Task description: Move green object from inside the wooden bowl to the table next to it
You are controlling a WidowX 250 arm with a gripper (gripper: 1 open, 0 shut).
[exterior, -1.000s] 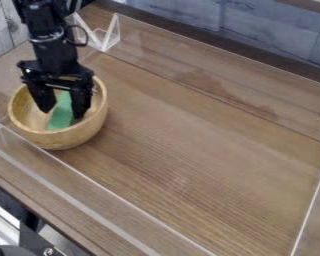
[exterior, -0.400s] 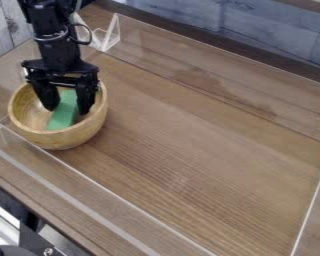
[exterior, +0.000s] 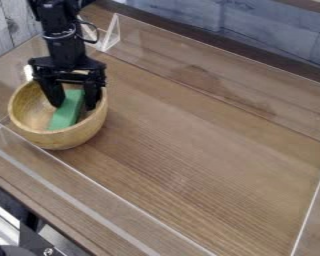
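well, over at the far left corner of the large brown wood-grain worktop (exterior: pixel 203 140) sits the round light tan wooden bowl (exterior: pixel 29 130) with its thick rim, close to the low clear acrylic wall (exterior: pixel 69 190) that runs around the edge. inside the bowl lies the small flat rectangular bright-green block (exterior: pixel 68 110), propped at a slant against the bowl's inner side, its upper end toward the back rim and its lower end down in the hollow. the black arm (exterior: pixel 56 25) comes straight down from above, and its black tool (exterior: pixel 71 98) points downward into the bowl with its two fingers spread wide apart, one finger (exterior: pixel 51 94) to the left of the block and the other to the right, so the green block's upper part shows between them. whether either finger actually touches the block i cannot tell from where i stand; nothing is clamped. the block is not lifted, it rests in the bowl. the rest of the worktop stretches off to the right, and a small clear triangular stand (exterior: pixel 109 35) is at the back wall behind the arm.
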